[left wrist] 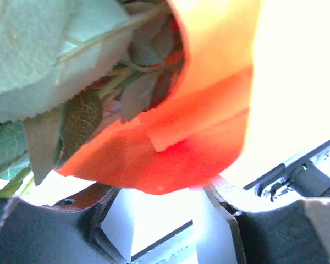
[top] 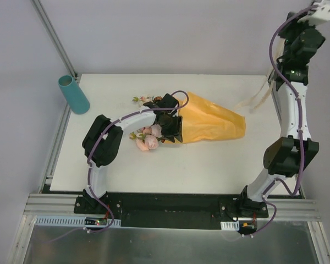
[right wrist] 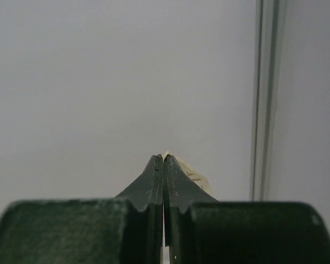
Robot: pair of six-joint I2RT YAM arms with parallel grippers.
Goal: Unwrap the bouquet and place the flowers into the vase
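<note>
The bouquet lies on its side mid-table, its orange paper (top: pixel 214 124) tapering to the right. Pink and cream flowers (top: pixel 148 137) spill out of the left end. My left gripper (top: pixel 170 124) hangs over the wrap's mouth. In the left wrist view its jaws (left wrist: pixel 157 192) stand apart, with the orange paper's rim (left wrist: pixel 209 110) just past the tips and green leaves (left wrist: pixel 44 55) behind. My right gripper (top: pixel 320 12) is raised high at the back right. There it (right wrist: pixel 163 157) is shut on a cream ribbon (right wrist: pixel 195 176). The teal vase (top: pixel 72 94) stands at the back left corner.
The cream ribbon (top: pixel 256 102) dangles beside the right arm, near the table's right edge. A small sprig of flowers (top: pixel 142 100) pokes out behind the left gripper. A metal frame post (top: pixel 55 38) rises behind the vase.
</note>
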